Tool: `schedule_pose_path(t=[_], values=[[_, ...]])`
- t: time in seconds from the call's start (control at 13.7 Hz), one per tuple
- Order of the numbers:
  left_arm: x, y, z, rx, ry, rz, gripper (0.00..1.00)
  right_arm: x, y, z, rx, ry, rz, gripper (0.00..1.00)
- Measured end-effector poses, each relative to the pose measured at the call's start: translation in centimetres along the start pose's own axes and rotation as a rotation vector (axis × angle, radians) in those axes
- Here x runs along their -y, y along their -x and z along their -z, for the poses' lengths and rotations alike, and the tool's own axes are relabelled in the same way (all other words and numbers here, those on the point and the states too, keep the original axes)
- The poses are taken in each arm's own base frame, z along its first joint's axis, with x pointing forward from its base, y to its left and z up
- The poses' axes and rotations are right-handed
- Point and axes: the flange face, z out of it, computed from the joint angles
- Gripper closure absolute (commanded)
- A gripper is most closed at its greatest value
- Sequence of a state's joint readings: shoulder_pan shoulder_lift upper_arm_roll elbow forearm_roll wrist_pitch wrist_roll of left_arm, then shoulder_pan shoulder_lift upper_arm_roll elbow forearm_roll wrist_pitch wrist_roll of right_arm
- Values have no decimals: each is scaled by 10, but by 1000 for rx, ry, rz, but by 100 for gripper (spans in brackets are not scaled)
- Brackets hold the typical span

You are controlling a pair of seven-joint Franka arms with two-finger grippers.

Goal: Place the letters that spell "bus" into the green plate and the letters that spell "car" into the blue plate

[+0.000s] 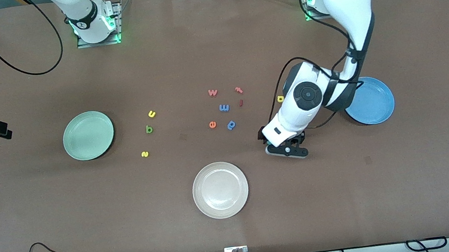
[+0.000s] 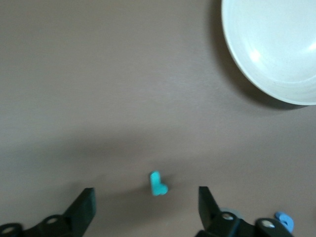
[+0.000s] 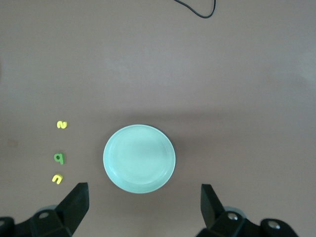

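My left gripper [image 1: 287,150] is low over the table between the white plate and the blue plate [image 1: 372,100]. Its fingers are open around a teal r [image 2: 158,183], which lies flat between them and touches neither one. The yellow a [image 1: 280,99] lies beside the left arm's wrist. The yellow u [image 1: 152,114], green b [image 1: 149,129] and yellow s [image 1: 145,154] lie in a loose column beside the green plate [image 1: 88,135]. Both plates hold nothing. My right gripper [image 1: 1,131] is moving, open, high up at the right arm's end of the table, looking down on the green plate [image 3: 139,158].
A white plate [image 1: 220,190] sits nearer the front camera, its rim [image 2: 237,74] close to the left gripper. Salmon, red, blue and orange letters [image 1: 224,107] lie scattered mid-table. A small pale-blue piece [image 2: 284,220] peeks out beside the left gripper's body.
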State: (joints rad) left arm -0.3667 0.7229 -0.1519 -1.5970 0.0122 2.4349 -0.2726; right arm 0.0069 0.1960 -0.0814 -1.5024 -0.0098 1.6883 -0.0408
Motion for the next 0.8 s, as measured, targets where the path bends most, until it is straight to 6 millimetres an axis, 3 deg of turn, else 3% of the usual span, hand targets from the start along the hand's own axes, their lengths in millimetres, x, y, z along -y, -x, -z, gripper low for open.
schedule_pose_path(t=[0.22,0.37,0.44,0.58,0.8], values=[[-9,8,-23,22,-9,-3,36,7,-22,-34,-17,4,10,0],[-3,9,-33,32,-22,0,36,30,-42,-71,-20,6,46,0],[1,10,-38,38,-29,-1,37,47,-50,-95,-14,7,69,0],[5,13,-49,51,-41,-4,49,90,-64,-148,2,-7,121,0],[5,12,-51,49,-47,-8,75,181,-71,-228,-3,-33,211,0]])
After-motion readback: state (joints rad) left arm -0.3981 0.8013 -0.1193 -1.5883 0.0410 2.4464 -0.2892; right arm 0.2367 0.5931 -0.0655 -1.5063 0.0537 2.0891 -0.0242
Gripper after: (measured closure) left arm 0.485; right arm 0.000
